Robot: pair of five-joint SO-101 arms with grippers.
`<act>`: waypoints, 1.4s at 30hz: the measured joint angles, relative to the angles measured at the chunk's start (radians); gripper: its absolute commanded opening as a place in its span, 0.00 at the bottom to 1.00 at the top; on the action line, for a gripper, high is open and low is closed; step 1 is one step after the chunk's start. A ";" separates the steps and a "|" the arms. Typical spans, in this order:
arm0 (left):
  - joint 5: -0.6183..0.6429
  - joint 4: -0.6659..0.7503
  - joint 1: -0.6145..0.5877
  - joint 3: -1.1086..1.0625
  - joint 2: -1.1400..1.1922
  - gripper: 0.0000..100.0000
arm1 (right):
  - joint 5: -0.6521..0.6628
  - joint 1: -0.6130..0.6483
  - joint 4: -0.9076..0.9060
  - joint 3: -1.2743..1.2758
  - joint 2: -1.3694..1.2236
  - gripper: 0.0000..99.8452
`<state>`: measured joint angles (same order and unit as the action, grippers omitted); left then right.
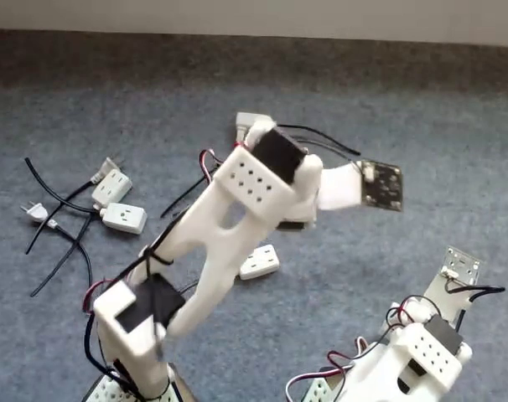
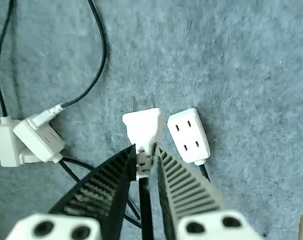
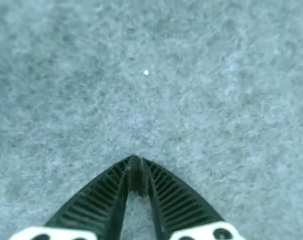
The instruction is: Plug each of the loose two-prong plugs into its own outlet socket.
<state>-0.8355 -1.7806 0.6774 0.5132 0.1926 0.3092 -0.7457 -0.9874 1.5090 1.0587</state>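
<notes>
Left wrist view, centre frame: clamping a two-prong plug (image 2: 143,125) in the left gripper (image 2: 146,150), just beside an outlet socket (image 2: 188,135). Next, probably lining prongs up with slots. Resting with right gripper (image 3: 136,167) closed, empty.

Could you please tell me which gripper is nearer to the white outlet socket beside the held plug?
Left. The left gripper holds a plug right beside the socket; the right gripper hangs shut over bare carpet, away from it.
</notes>
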 measured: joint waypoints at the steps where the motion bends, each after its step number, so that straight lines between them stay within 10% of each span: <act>1: 0.025 0.000 0.023 0.000 -0.029 0.01 | 0.000 0.008 0.002 0.000 0.000 0.01; 11: 0.172 0.048 0.135 -0.051 -0.244 0.01 | 0.002 0.018 0.006 0.000 0.000 0.01; 29: 0.244 0.609 0.104 -1.295 -0.534 0.04 | 0.002 0.018 0.006 0.000 0.000 0.01; 42: 0.244 0.766 0.058 -1.502 -0.575 0.09 | 0.002 0.018 0.006 0.000 0.000 0.01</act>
<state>-0.5915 -1.0150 0.7357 -0.9889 -0.3828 0.3107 -0.7273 -0.9812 1.5090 1.0587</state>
